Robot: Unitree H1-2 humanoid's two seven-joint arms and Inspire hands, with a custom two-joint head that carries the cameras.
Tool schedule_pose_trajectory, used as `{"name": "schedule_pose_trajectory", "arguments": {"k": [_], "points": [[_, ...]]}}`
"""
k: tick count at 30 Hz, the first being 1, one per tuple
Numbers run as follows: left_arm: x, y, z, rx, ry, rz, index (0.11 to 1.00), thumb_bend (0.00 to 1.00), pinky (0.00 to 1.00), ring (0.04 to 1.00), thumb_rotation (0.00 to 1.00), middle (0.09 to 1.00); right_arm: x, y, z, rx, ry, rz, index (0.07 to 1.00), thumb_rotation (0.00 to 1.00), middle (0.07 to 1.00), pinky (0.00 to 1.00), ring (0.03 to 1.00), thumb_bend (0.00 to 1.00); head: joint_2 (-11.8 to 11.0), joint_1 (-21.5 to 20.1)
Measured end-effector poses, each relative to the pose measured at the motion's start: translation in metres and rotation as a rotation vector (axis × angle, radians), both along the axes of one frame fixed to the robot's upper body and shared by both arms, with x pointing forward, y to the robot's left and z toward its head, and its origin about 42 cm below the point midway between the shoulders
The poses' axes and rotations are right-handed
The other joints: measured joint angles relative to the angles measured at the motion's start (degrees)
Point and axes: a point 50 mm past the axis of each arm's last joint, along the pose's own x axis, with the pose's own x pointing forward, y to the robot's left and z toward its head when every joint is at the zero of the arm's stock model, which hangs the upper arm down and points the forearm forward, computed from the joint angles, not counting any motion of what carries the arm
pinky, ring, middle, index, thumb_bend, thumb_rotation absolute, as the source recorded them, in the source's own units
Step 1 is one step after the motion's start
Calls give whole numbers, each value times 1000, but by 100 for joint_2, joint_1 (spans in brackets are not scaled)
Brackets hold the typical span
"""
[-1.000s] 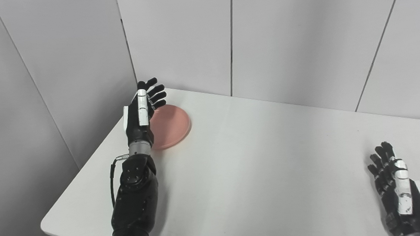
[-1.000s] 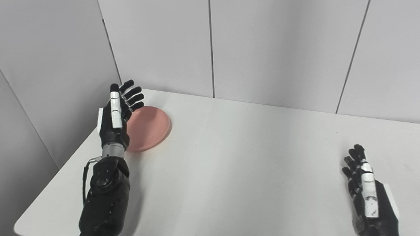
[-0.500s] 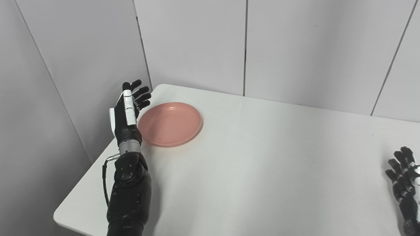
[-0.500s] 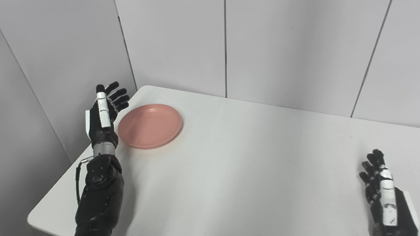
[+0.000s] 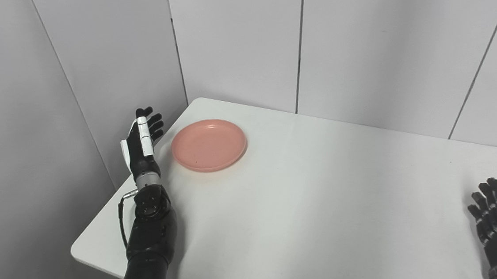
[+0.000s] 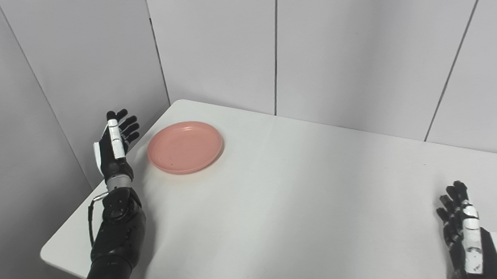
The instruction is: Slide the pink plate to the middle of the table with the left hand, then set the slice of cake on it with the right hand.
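Nearest the camera, the black-and-white right hand point(image 6: 469, 239) rested low over the white table point(image 6: 307, 214) at its right side, fingers spread and holding nothing. The slice of cake could not be made out; only a dark sliver showed at the right edge of the right eye view, too small to name, so the right hand's reach would have had to begin on something out of sight.

Further back on the left, the black-and-white left hand point(image 5: 142, 141) stood edge-on over the table's left margin, fingers extended and apart, empty, with its palm turned toward the round pink plastic plate point(image 5: 209, 145). A clear gap lay between palm and rim, so no push had begun.

The pink plate sat flat near the far left corner, well apart from the middle of the table.

Several things could have gone wrong from there. The plate's shallow raised rim offered little for an upright palm to bear on; a hand held too high might have ridden over it or tipped the near edge up. A push off the plate's centre line could have spun it or sent it toward the far edge beside the grey wall panels point(image 5: 241, 47) rather than to the middle.
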Motion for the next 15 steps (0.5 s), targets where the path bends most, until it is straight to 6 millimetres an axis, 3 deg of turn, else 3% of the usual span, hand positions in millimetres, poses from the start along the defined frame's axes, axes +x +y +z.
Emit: {"name": "schedule_pose_trajectory", "arguments": {"k": [5,15], "points": [[4,-4,-4,2,12,-20,828,761,935,859,1000,827,0,0,0,0,-3,-1,1000,1000,1000,1000,1000,456,0,-9],[12,-16,-10,1,37,-118,916,747,985,937,1000,914,-1,0,2,-1,-11,-4,1000,1000,1000,1000,1000,474,9,-18]]}}
